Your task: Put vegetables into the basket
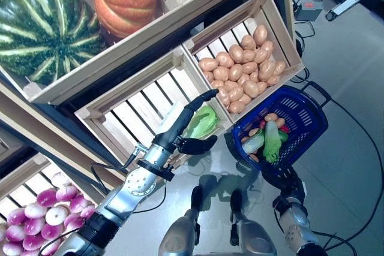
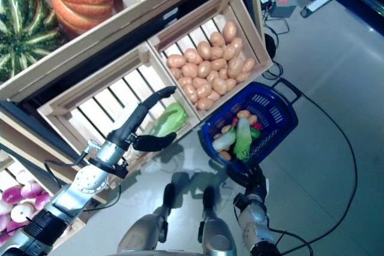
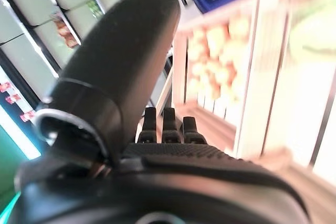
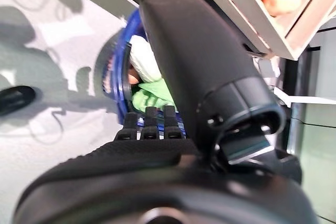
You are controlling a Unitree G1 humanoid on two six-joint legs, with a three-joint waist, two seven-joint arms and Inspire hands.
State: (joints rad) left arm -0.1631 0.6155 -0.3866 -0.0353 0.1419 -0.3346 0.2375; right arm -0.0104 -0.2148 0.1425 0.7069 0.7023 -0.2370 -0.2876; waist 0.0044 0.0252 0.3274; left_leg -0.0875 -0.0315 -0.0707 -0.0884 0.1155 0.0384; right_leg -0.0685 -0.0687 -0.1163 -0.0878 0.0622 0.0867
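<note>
My left hand [image 1: 180, 129] reaches over the slatted crate [image 1: 135, 109], fingers straight, thumb spread, holding nothing; a green cabbage [image 1: 201, 122] lies just right of it. My right hand [image 1: 282, 178] is open beside the blue basket [image 1: 300, 115], vegetables already inside. Potatoes [image 1: 243, 67] sit in the far-right crate.
</note>
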